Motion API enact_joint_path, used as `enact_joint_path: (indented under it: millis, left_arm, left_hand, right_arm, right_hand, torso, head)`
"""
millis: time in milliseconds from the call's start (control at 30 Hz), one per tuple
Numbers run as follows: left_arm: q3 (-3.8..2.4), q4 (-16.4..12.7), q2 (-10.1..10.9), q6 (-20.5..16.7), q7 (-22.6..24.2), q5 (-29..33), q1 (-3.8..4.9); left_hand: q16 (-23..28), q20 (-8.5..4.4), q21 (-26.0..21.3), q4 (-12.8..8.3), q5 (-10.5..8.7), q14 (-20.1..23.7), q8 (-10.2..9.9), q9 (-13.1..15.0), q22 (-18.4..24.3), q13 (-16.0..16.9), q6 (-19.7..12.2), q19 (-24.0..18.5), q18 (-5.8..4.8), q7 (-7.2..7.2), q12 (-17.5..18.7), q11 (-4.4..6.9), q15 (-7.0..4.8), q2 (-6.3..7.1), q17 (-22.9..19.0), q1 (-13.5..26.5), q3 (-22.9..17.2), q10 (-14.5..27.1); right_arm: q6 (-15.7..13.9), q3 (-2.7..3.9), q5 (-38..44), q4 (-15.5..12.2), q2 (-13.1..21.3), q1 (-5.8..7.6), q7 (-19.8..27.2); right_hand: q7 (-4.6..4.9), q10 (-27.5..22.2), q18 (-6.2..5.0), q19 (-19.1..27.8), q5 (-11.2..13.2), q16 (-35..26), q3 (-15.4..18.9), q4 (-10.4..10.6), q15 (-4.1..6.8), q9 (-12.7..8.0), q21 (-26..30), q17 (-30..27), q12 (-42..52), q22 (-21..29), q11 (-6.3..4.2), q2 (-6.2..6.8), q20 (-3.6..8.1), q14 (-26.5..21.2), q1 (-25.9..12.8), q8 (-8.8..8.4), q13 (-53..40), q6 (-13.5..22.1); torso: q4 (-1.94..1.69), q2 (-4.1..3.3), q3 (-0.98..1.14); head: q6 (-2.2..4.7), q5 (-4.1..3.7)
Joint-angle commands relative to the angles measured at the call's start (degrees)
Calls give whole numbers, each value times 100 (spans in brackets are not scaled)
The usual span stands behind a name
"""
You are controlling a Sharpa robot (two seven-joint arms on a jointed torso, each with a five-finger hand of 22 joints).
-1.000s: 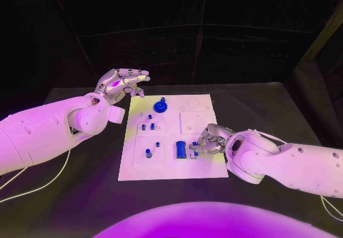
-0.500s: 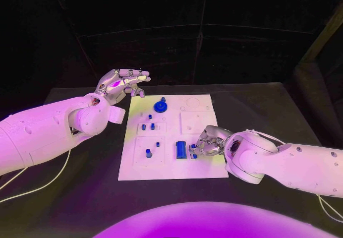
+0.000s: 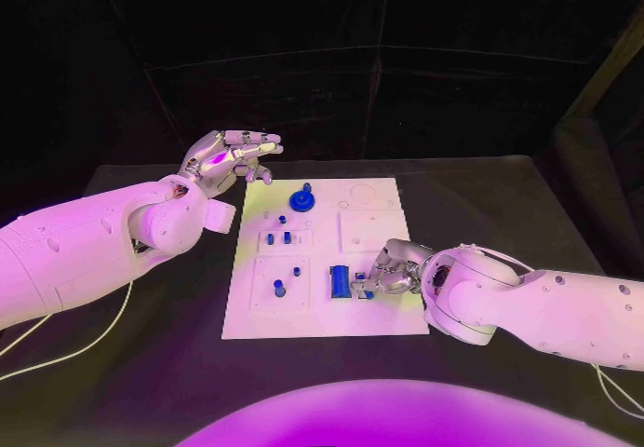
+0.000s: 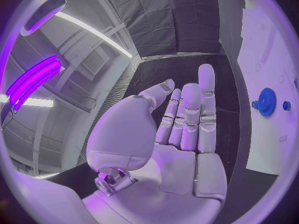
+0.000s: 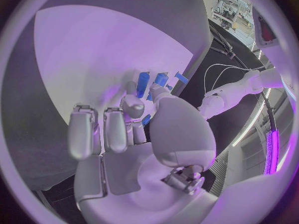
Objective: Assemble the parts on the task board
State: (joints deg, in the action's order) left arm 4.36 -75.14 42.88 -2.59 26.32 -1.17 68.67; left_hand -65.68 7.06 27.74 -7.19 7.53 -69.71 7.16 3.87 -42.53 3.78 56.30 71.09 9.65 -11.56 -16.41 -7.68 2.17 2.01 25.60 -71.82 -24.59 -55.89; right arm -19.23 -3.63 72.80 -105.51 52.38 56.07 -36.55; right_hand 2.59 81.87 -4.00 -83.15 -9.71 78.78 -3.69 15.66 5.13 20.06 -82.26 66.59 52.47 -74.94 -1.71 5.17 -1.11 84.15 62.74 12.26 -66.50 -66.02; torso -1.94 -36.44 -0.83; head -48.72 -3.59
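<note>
The white task board (image 3: 382, 200) lies mid-table. A blue gear (image 3: 302, 199) stands near its far edge, and several small blue pegs (image 3: 278, 238) stand left of centre. An upright blue block (image 3: 340, 281) stands toward the near edge. My right hand (image 3: 392, 271) is low over the board just right of that block, fingers curled in, thumb and a finger apart over a small blue part (image 3: 364, 292) on the board. In the right wrist view that small blue part (image 5: 145, 119) shows beside the thumb, with the blue block (image 5: 143, 84) beyond. My left hand (image 3: 231, 154) is raised beyond the board's far left corner, empty, fingers extended (image 4: 187, 119).
The black table (image 3: 510, 214) surrounds the board on all sides. A thin white cable (image 3: 67, 349) runs along the table at the near left. The left wrist view shows the gear (image 4: 266, 102) and a peg (image 4: 286, 105) on the board.
My right hand has crept slightly toward the near edge, closer against the blue block, with the small part under its fingertips. The left hand has stayed raised in place.
</note>
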Motion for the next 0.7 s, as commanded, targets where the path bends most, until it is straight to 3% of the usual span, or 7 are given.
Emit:
enact_joint_path:
  millis: [33,200,367,500,700]
  left_arm:
    - [-5,-12,3,60,21,-3,9]
    - [-5,-10,3,58,18,-3,9]
    - [-5,-9,0,57,17,-3,9]
    - [-5,-7,-3,57,15,-3,9]
    - [-4,-3,-1,49,10,-3,8]
  left_hand:
    - [-16,37,-22,-2,-21,33,32,6,7,4,-44,12,72,-7,-36,17,-6,41,-6,13,27,43]
    - [-16,37,-22,-2,-21,33,32,6,7,4,-44,12,72,-7,-36,17,-6,41,-6,13,27,43]
    - [-13,38,-28,-1,-19,41,39,6,13,3,-51,12,73,-8,-46,16,-6,35,-20,7,40,53]
    - [-13,38,-28,-1,-19,41,39,6,13,3,-51,12,73,-8,-46,16,-6,35,-20,7,40,53]
    - [-12,38,-28,-1,-18,42,40,6,13,3,-51,12,73,-7,-46,16,-6,34,-22,7,40,54]
  right_arm:
    - [-84,1,-12,-1,-7,5,-7]
    - [-166,1,-8,-7,-10,5,34]
    - [-211,1,-26,-46,2,5,87]
    - [-195,1,-42,-87,46,4,142]
    - [-59,1,-127,-176,166,5,265]
  right_hand:
    - [37,-31,72,28,405,-38,209,84,-10,24,16,-18,-40,-3,38,-28,-26,225,-88,-30,-4,19]
    - [36,-29,72,27,497,-37,387,97,-11,49,16,-14,-29,-8,39,-103,-29,228,-149,-36,-26,15]
    - [32,-19,75,19,633,-31,670,106,-10,88,8,-2,-10,-26,37,-273,-29,233,-380,-43,-60,4]
    - [31,-17,75,18,602,-29,715,82,-9,98,7,-1,-5,-29,36,-305,-29,234,-321,-46,-69,2]
    - [26,-9,80,9,-4,-25,781,-65,-2,143,-2,6,4,-52,29,-473,-23,236,203,-63,-102,-1]
  torso:
    - [1,-3,4]
    - [12,-4,6]
    - [12,-3,8]
    - [3,0,11]
    - [10,2,10]
  head:
    - [-2,0]
    - [-10,-7]
    - [-7,-19]
    - [1,-36]
    - [1,-38]
